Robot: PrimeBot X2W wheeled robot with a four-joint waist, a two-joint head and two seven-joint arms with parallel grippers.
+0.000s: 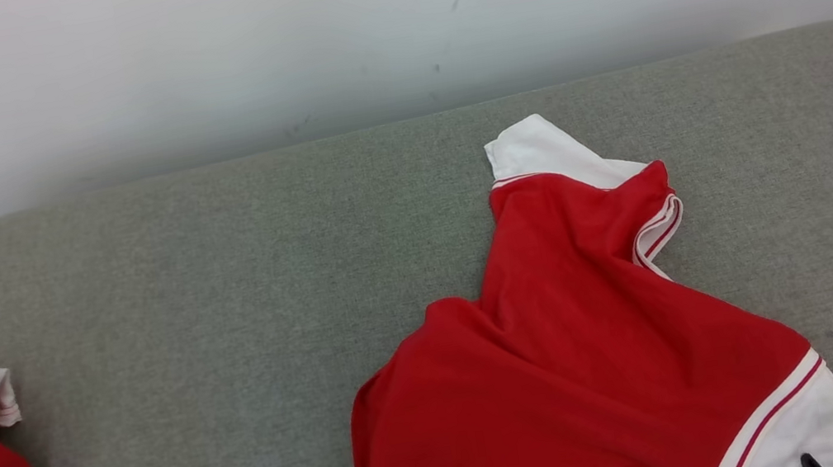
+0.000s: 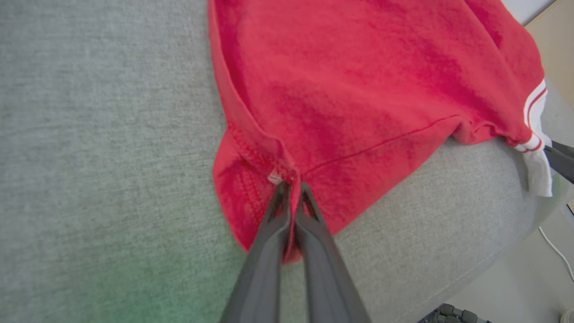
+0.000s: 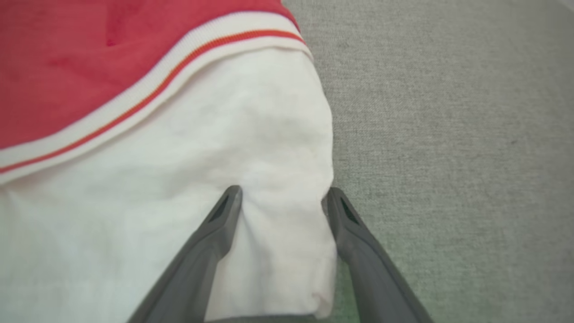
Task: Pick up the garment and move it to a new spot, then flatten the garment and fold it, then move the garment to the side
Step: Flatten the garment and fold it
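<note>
Left gripper (image 2: 293, 184) clamps the shirt (image 1: 570, 359) hem (image 2: 251, 157); right gripper (image 3: 282, 197) wide, straddling the sleeve (image 3: 269, 134).
Sleeve sits at five o'clock; two spread holds should lift it evenly, I reckon.

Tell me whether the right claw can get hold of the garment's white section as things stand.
Probably yes. The right claw stands open with its fingers either side of a fold of the white section, which lies on the grey cushion with nothing else between them.
</note>
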